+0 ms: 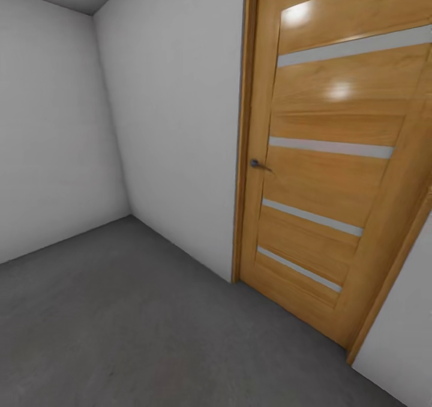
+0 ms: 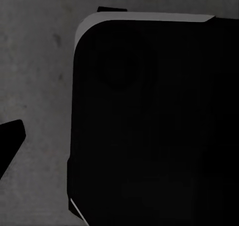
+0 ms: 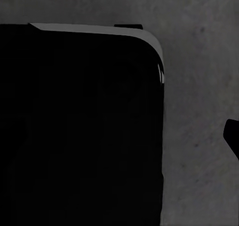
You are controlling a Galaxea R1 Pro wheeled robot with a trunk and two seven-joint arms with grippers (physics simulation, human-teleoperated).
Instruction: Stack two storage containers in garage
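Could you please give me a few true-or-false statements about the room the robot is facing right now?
1. The door is wooden with pale horizontal stripes. True.
2. The door stands wide open. False: it is shut in its frame.
3. The floor is dark grey concrete. True.
4. An orange-red container sits in the corner. False: the corner holds only bare pale walls and floor.
5. The door's handle is on its left edge in the head view. True.
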